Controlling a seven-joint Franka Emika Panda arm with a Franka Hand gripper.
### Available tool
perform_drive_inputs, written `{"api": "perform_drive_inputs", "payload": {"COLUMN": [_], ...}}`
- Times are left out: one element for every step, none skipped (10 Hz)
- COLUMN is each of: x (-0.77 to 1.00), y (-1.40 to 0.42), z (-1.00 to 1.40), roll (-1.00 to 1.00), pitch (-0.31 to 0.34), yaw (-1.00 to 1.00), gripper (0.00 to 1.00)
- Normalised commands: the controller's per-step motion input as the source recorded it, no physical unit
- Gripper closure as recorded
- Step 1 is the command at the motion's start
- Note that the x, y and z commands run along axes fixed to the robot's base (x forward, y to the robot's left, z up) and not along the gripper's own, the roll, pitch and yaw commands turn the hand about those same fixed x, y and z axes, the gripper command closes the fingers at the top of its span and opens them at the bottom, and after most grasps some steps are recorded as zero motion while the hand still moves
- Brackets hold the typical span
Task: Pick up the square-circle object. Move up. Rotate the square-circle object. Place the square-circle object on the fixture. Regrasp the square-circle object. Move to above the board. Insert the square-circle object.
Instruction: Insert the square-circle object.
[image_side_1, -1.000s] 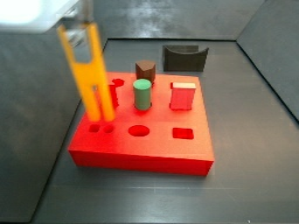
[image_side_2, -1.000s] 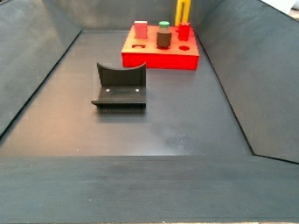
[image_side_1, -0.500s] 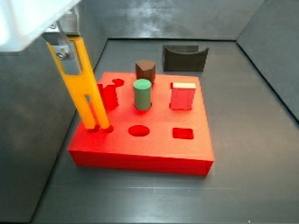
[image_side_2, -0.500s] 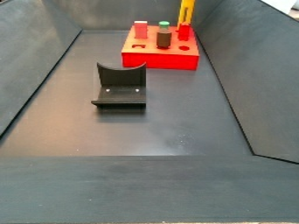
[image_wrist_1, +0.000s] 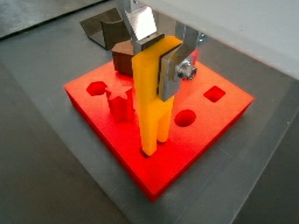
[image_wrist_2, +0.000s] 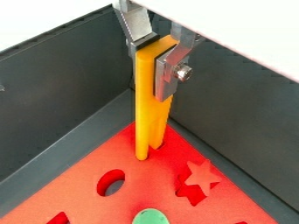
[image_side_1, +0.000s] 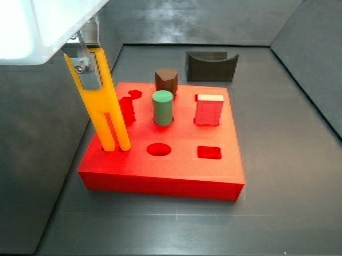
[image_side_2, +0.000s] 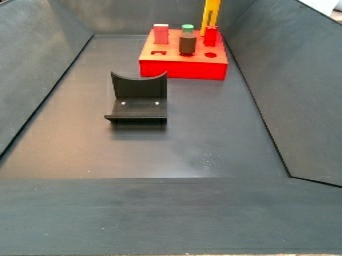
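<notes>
Wrist views show the gripper (image_wrist_1: 156, 54) clamped on the upright square-circle object (image_wrist_2: 149, 105), its lower end in the board (image_wrist_1: 222, 112). Side view: it stands at the board's left edge; the fixture (image_side_1: 210, 66) sits beyond.

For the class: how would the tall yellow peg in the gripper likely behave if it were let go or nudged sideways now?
The yellow peg looks stiff: it stays straight with only its top held by the gripper. Being tall and slim, it would probably tip if freed, unless its foot is seated in the board. Its flat sides suggest little rolling.
</notes>
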Motion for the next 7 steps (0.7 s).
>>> {"api": "perform_drive_inputs", "payload": {"x": [0.0, 0.0, 0.0, 0.19, 0.39, 0.43, 0.48], "y": [0.04, 0.02, 0.0, 0.0, -0.03, -0.02, 0.0], "z": [-0.3, -0.28, -0.31, -0.4, -0.53, -0.59, -0.63], "roll": [0.16, 0.15, 0.15, 0.17, 0.19, 0.18, 0.13], "pitch": [0.189, 0.189, 0.206, 0.229, 0.266, 0.241, 0.207], "yaw": [-0.16, -0.13, -0.13, -0.23, -0.29, -0.33, -0.34], "gripper": [1.0, 1.0, 1.0, 1.0, 1.0, 1.0, 1.0]}}
